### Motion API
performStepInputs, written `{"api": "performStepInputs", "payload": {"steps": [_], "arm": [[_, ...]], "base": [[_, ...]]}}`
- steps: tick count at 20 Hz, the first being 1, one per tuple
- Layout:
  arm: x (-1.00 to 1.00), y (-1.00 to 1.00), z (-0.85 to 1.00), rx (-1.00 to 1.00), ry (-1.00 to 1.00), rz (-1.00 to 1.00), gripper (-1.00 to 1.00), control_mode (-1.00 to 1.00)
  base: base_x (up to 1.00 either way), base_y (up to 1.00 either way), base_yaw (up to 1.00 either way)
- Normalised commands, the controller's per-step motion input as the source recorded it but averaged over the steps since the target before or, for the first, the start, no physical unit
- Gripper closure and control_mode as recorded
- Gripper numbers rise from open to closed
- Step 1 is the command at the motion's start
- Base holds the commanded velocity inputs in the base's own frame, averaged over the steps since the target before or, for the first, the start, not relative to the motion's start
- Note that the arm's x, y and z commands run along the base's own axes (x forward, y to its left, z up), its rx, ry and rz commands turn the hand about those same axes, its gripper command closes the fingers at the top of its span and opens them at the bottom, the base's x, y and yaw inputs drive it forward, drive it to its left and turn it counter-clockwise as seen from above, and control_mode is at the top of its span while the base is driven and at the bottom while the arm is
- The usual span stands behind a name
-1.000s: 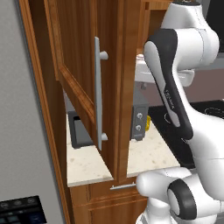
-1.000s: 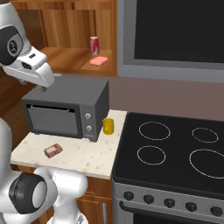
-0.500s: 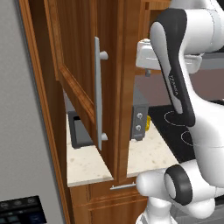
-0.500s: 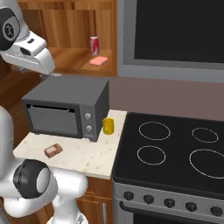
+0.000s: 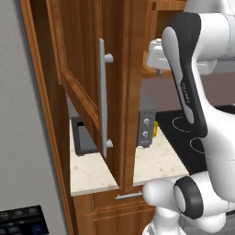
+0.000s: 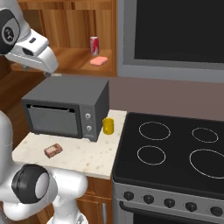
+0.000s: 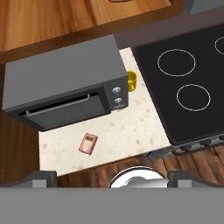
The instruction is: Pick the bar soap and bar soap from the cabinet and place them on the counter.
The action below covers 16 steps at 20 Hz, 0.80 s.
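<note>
One salmon-pink bar soap (image 6: 99, 61) lies on the open cabinet's shelf (image 6: 70, 57), beside a red can (image 6: 94, 45). Its edge also peeks in at the top of the hand view as a pink sliver (image 7: 119, 1). A second bar soap (image 6: 53, 150) (image 7: 88, 143) lies on the beige counter (image 6: 83, 157) in front of the microwave. My gripper (image 6: 48, 72) (image 7: 112, 176) hangs open and empty above the microwave, left of and slightly below the shelf soap. The cabinet door (image 5: 87, 87) stands swung open, with its silver handle (image 5: 103, 98) facing out.
A grey microwave (image 6: 65, 111) (image 7: 61, 89) fills the back of the counter, and a yellow cup (image 6: 108, 126) (image 7: 131, 81) stands beside it. The black stovetop (image 6: 175, 153) (image 7: 188, 74) adjoins on the right. The open door hides part of the microwave in the left base view.
The arm has lifted the hand higher above the microwave, up toward the cabinet shelf. The jaws stayed open. Both soaps are where they were.
</note>
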Motion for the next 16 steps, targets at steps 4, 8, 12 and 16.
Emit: {"api": "performStepInputs", "payload": {"steps": [4,8,12,16], "arm": [[0.0,-0.05,-0.19,0.0,-0.3,0.0,-1.0,-1.0],[0.07,-0.06,0.0,0.0,-0.19,0.0,-1.0,-1.0],[0.2,-0.03,0.08,0.0,-0.19,0.0,-1.0,-1.0],[0.18,-0.05,0.31,-0.01,-0.08,0.0,-1.0,-1.0]], "base": [[0.0,0.0,0.0],[0.0,0.0,0.0],[0.0,0.0,0.0],[0.0,0.0,0.0]]}}
